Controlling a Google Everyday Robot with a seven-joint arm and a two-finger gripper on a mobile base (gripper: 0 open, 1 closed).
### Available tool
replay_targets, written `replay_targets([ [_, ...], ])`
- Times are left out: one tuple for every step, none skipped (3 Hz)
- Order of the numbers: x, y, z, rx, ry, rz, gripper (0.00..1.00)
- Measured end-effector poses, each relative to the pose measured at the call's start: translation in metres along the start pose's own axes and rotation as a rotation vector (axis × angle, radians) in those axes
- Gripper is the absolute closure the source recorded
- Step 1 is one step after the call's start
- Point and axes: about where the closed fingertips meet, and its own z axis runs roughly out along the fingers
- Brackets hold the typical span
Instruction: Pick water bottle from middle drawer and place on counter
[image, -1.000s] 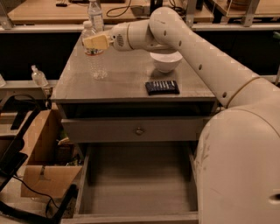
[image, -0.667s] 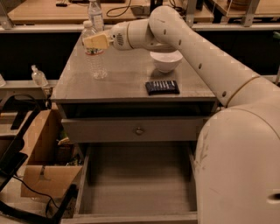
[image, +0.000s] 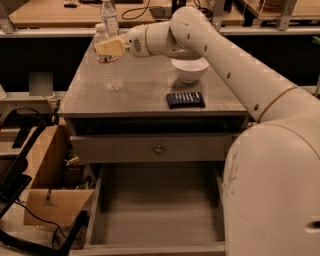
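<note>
Clear plastic water bottle (image: 111, 67) stands upright on counter (image: 142, 87), far-left area, gripper (image: 110, 47) opening round its upper body, letting go of it; middle drawer (image: 157, 210) open below, bowl (image: 190, 70) & dark flat object (image: 185, 99) well apart.

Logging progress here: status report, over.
Pincer at top of water bottle, which stands upright on counter. Middle drawer open. Bowl, black packet apart from it.
</note>
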Motion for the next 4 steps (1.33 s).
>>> replay_targets([
  [0.0005, 0.0013, 0.0021, -0.003, 0.001, 0.0, 0.42],
  [0.0001, 0.0013, 0.002, -0.003, 0.001, 0.0, 0.18],
  [0.0008, 0.0032, 0.0051, -0.009, 0.002, 0.001, 0.0],
  [0.0008, 0.0032, 0.0051, -0.009, 0.002, 0.001, 0.0],
])
